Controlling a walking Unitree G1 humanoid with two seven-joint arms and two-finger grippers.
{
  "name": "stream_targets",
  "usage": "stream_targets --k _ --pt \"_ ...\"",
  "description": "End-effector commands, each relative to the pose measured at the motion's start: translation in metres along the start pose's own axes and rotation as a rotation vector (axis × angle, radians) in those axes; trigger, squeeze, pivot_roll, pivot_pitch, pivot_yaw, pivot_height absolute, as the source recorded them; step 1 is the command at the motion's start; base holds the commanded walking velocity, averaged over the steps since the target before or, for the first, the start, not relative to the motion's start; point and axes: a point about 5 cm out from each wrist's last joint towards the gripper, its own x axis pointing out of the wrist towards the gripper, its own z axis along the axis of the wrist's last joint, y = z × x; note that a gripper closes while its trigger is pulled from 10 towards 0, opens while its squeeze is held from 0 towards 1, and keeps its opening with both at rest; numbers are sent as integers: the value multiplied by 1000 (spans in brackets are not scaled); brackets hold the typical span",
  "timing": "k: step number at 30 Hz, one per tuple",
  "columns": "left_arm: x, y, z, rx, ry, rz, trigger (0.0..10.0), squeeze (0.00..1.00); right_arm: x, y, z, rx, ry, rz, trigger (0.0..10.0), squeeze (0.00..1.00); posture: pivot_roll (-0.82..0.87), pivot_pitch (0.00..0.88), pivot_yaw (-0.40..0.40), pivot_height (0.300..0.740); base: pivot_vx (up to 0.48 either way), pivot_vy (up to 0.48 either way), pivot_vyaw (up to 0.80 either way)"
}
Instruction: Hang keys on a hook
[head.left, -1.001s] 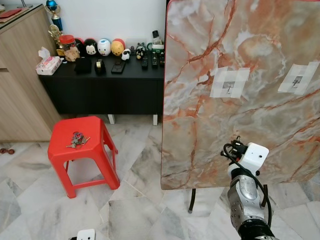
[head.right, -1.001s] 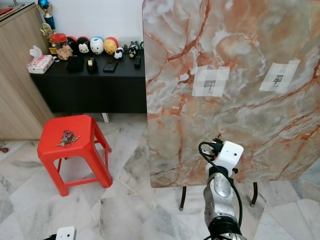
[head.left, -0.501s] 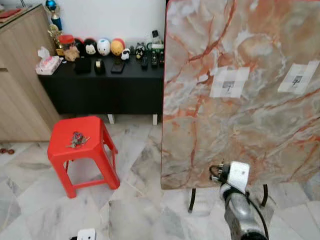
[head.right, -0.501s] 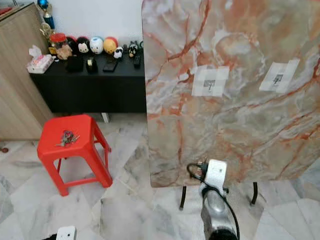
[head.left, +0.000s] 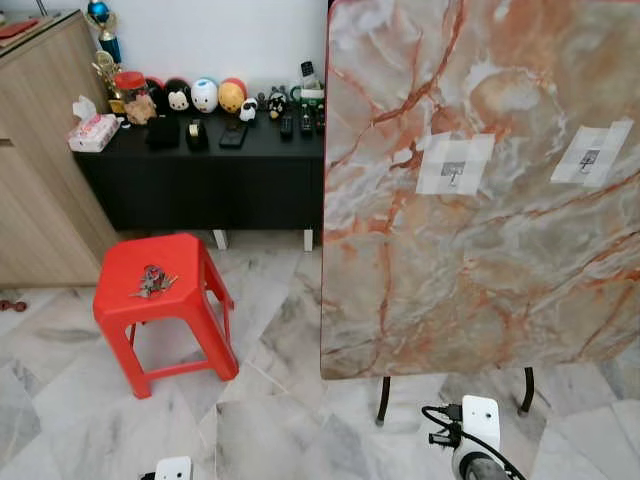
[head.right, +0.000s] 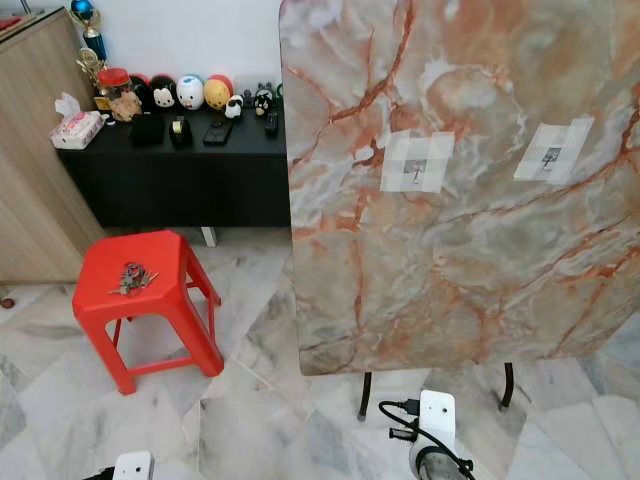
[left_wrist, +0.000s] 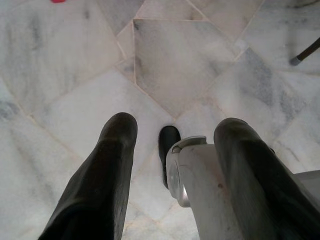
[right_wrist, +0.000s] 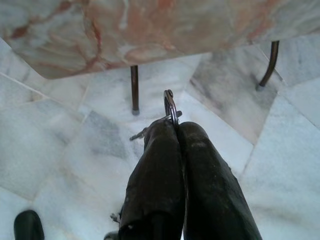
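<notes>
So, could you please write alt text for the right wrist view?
The right gripper, its two black fingers shut on a metal key ring, points down at a pale marble floor. Beyond stands the lower edge of an orange-veined marble board on thin dark legs.

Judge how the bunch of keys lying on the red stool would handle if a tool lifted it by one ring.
The bunch of keys on the red stool looks loose, so it would probably dangle and swing. Being small metal, it is likely light but slippery. The right tool pinches a key ring by a thin edge, so twisting seems possible.
</notes>
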Motion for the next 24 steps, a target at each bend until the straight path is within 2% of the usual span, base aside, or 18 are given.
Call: stream_targets --k 1,20,24 --pt "-2 5 -5 19 26 5 10000 0 1 2 7 22 -30 0 10000 0 -31 0 -30 740 322 0 0" --pt "0 2 0 24 19 -13 10000 0 5 9 26 41 -95 11 10000 0 -23 0 -35 740 330 0 0" --pt "0 1 -3 24 29 -4 10000 0 5 10 30 45 -120 7 10000 0 -22 0 -38 740 0 0 0"
